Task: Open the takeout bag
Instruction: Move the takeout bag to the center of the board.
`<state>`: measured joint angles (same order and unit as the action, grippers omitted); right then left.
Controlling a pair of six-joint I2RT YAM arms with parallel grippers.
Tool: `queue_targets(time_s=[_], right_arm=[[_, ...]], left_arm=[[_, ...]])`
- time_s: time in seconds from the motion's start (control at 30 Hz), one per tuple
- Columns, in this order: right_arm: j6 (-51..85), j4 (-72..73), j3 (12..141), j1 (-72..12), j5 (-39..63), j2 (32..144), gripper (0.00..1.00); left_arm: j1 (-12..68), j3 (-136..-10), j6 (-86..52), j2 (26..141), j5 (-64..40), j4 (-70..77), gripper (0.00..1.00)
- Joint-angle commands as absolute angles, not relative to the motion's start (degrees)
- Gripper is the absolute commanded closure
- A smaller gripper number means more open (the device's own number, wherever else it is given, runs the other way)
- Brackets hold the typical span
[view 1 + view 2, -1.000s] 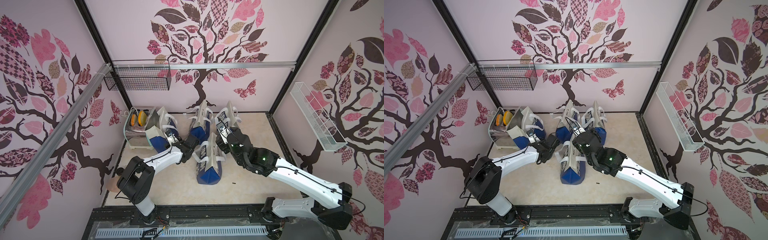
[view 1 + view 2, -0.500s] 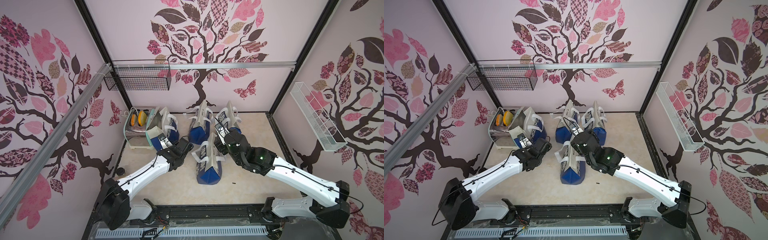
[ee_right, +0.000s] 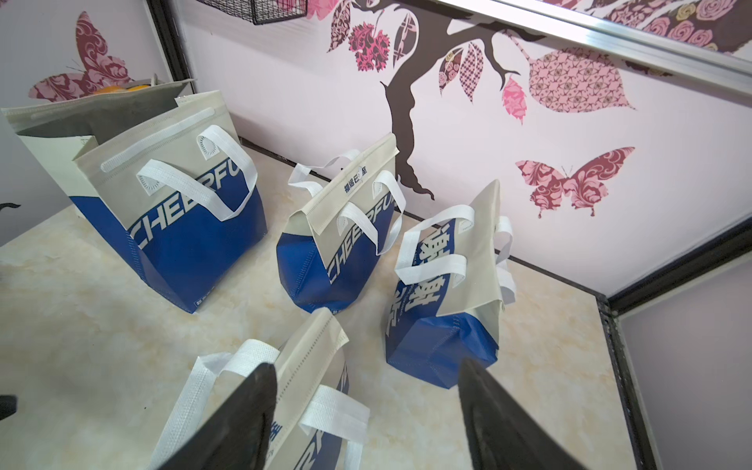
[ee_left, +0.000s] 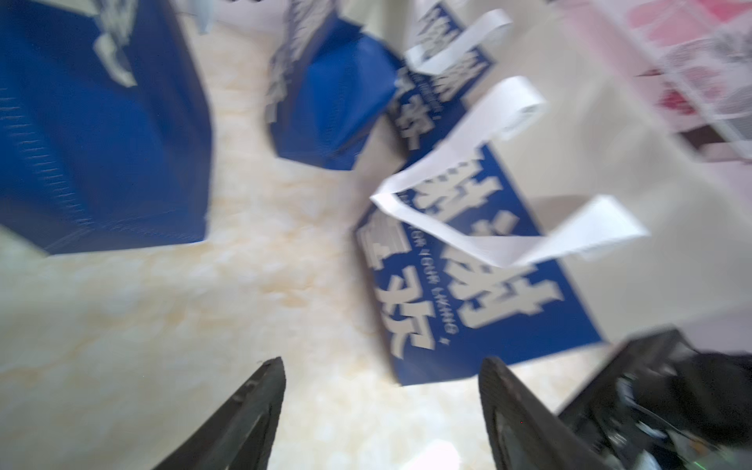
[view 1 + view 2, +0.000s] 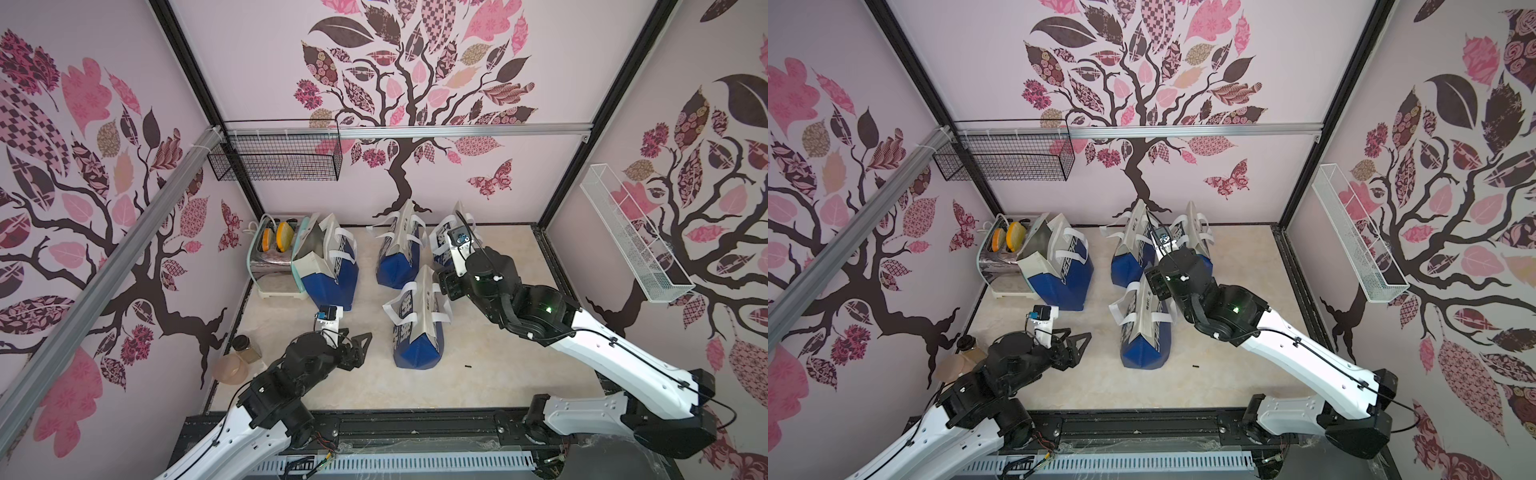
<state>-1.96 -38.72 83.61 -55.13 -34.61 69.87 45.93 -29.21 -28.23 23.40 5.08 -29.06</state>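
Observation:
Several blue-and-beige takeout bags with white handles stand on the marbled table (image 5: 498, 365). The big one at the left rear (image 5: 328, 262) (image 3: 183, 211) gapes open at the top. The mid-rear bag (image 5: 401, 249) (image 3: 337, 244), the right-rear bag (image 3: 447, 293) and the front bag (image 5: 417, 324) (image 5: 1144, 328) are closed flat at the top. My right gripper (image 3: 366, 370) hovers open over the front bag's top edge, one finger over its handle, holding nothing. My left gripper (image 5: 361, 345) (image 4: 380, 366) is open and empty, low over bare table left of the front bag (image 4: 468, 285).
A toaster (image 5: 276, 249) with orange slices stands left of the open bag. A jar (image 5: 245, 347) and a pinkish bowl (image 5: 230, 368) sit at the table's left edge. A black wire basket (image 5: 282, 158) and a white one (image 5: 631, 241) hang on the walls.
My left arm has pulled back from between the bags to the front left of the table, its gripper now open. The right gripper has stayed over the front bag.

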Motion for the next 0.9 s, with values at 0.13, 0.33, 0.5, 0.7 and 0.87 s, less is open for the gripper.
queue_targets(time_s=[0.13, 0.33, 0.5, 0.7, 0.87], right_arm=[[1.58, -47.01, 87.62, -54.54, -39.32, 70.84, 0.27], [3.4, -50.85, 86.46, -54.14, -38.52, 69.55, 0.27], [3.53, -49.98, 83.45, -53.85, -36.59, 66.91, 0.27], [-4.06, -47.66, 88.25, -51.35, -32.81, 68.33, 0.25], [-7.54, -45.86, 92.05, -48.79, -29.38, 73.09, 0.24]], left_arm=[[62.06, -28.92, -28.19, 24.02, -3.93, -26.78, 0.35], [66.4, -27.58, -33.62, 29.36, -0.05, -16.73, 0.41], [66.53, -30.61, -31.42, 34.86, 10.17, -14.59, 0.41], [66.4, -35.99, -26.82, 31.57, 27.25, -22.2, 0.41], [66.01, -37.39, -23.47, 27.48, 35.28, -23.41, 0.42]])
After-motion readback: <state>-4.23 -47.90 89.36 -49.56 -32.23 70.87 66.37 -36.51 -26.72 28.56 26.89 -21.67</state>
